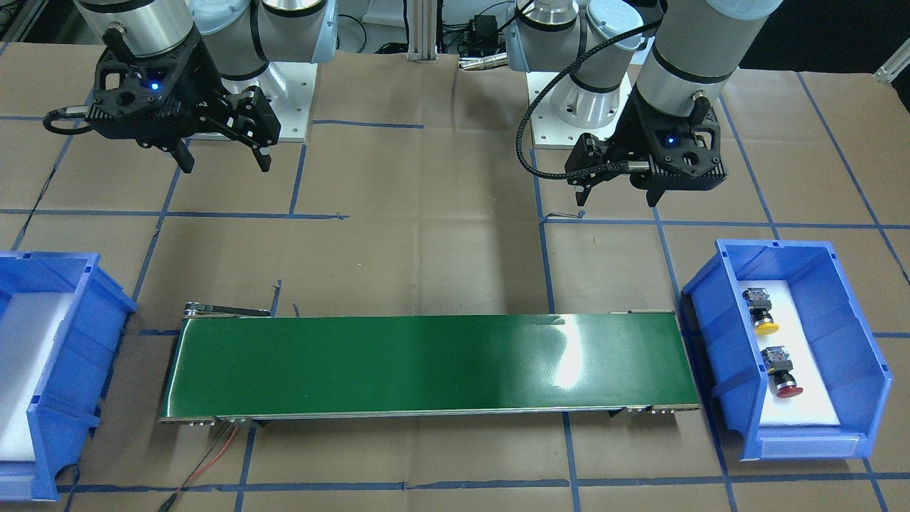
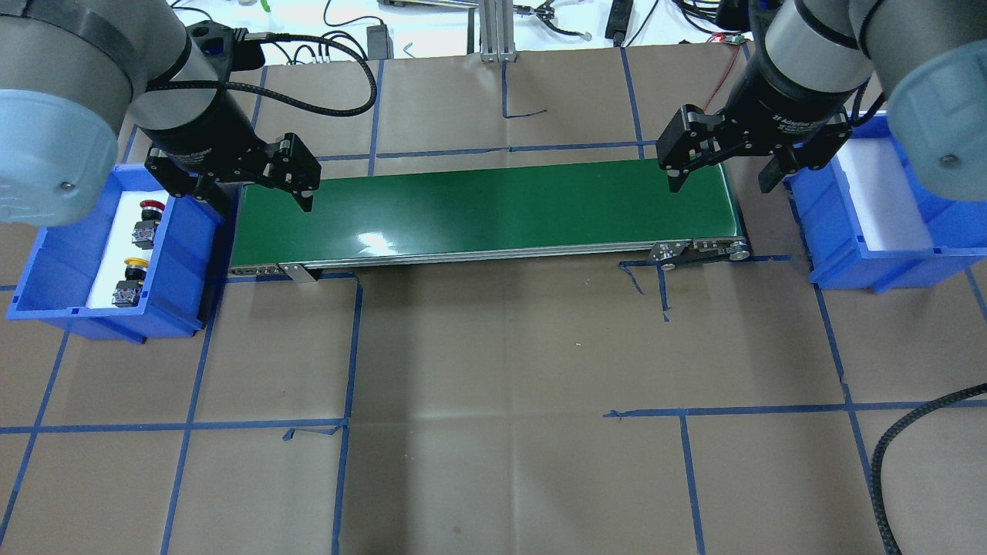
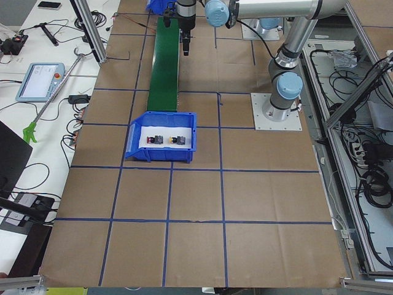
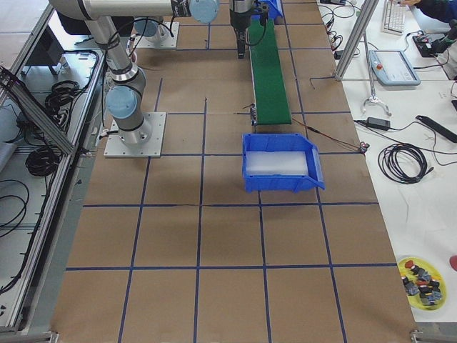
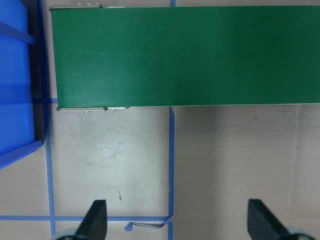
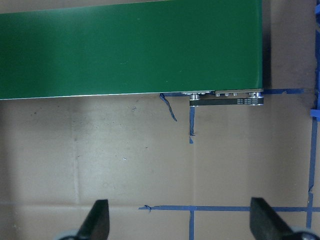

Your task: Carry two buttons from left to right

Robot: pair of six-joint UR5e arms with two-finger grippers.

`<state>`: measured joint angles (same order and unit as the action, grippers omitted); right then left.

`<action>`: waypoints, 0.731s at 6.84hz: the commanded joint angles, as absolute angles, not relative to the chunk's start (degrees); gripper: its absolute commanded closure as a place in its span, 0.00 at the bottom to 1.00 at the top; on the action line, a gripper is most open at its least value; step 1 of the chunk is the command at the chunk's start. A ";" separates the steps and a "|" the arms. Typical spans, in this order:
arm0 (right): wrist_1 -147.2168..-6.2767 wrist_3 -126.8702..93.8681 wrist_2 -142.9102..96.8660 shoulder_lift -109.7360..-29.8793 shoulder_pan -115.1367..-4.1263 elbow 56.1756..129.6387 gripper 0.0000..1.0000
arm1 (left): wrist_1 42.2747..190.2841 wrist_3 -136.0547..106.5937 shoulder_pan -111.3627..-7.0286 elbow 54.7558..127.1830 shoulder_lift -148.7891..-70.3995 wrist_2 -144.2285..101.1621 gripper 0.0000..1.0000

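Figure: The left gripper [image 1: 617, 200] and right gripper [image 1: 227, 168] are hovering above the table, jaws spread wide, gripping nothing.
The yellow button [image 1: 761, 311] and red button [image 1: 780, 373] are lying one behind the other (caps pointing away from the robot) in the blue bin [image 1: 803, 257] at the green belt's [image 1: 426, 366] left end.

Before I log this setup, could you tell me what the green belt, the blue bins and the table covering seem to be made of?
Green belt: probably smooth PVC or rubber, semi-glossy; it shows a bright glare patch.
Blue bins: likely moulded hard plastic, with uniform colour, ribbed walls and a slight sheen.
Table covering: looks like brown kraft paper or cardboard, matte, with fold creases under blue tape lines.
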<state>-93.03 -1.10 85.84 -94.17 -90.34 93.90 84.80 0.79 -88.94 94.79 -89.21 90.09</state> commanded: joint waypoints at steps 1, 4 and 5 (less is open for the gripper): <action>-92.38 -1.14 86.22 -94.04 -90.53 93.96 0.00 | 84.90 0.70 -88.95 94.75 -89.21 90.09 0.00; -93.34 -0.45 86.05 -92.81 -90.53 93.87 0.00 | 84.90 0.70 -88.95 94.83 -89.30 90.00 0.00; -93.34 -0.87 85.96 -92.81 -90.53 93.87 0.00 | 84.90 0.70 -88.95 94.83 -89.38 90.00 0.00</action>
<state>-93.21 -0.74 86.05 -92.93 -90.53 93.88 84.91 0.73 -88.94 94.81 -89.30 90.03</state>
